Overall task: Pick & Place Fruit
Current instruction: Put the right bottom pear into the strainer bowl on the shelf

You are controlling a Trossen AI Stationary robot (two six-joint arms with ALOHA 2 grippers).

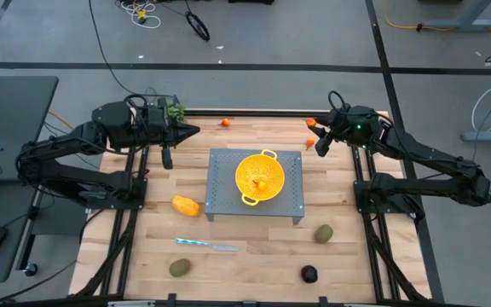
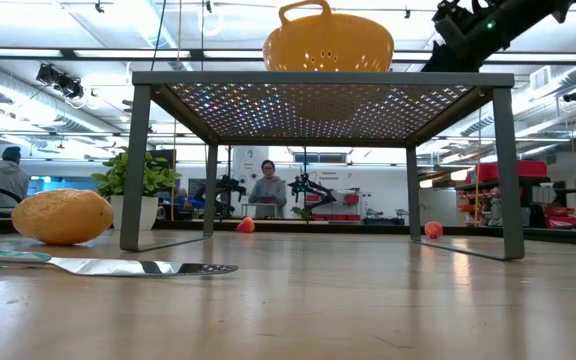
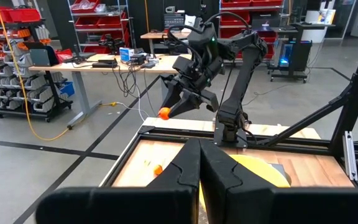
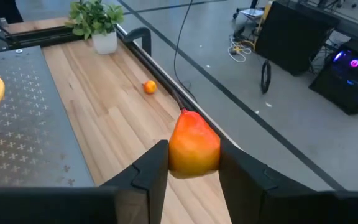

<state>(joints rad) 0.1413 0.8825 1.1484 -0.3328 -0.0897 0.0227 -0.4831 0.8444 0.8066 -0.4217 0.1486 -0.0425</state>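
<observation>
The right gripper (image 4: 193,163) pinches a small orange-red fruit (image 4: 193,148) between its fingers, raised above the far right corner of the wooden table (image 1: 254,247), beyond the grey perforated stand (image 1: 228,183). A yellow colander (image 1: 259,176) sits on the stand with a fruit inside. Another orange-red ball (image 1: 225,123) lies beyond the stand. The left gripper (image 1: 190,130), fingers pressed together, waits beyond the stand's left side.

wooden table (image 1: 254,247) carries a grey rack (image 1: 290,203), knife (image 1: 207,246), scattered fruit (image 1: 186,205).
</observation>
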